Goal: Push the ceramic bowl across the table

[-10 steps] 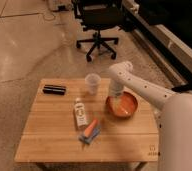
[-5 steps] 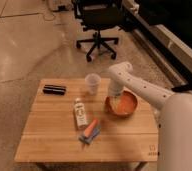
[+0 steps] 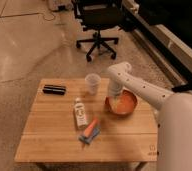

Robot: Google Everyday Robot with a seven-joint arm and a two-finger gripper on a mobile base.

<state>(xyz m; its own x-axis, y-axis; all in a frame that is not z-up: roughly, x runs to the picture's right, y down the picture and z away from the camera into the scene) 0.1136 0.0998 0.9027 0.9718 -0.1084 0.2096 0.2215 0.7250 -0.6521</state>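
Camera view: your robot's claw (image 3: 114,95) hangs at the left rim of the ceramic bowl (image 3: 122,104), the white arm (image 3: 139,87) reaching in from the right side of the desk (image 3: 44,142). The claw is partly open, but you cannot tell whether it touches the rim or dips just inside it. The bowl sits upright near the desk's far right edge.

Over the last second almost nothing has changed: the bowl has shifted slightly towards the far edge, and the arm holds the same bent pose above it. That suggests the push has begun, and is slowly moving the bowl.

A translucent cup (image 3: 92,83) stands just left of the bowl, towards the far edge. A white bottle (image 3: 80,113) lies left of the bowl and nearer the camera; an orange-and-blue item (image 3: 90,131) lies nearer still. A sweep leftward from the bowl would probably meet them, so you should mind the direction.
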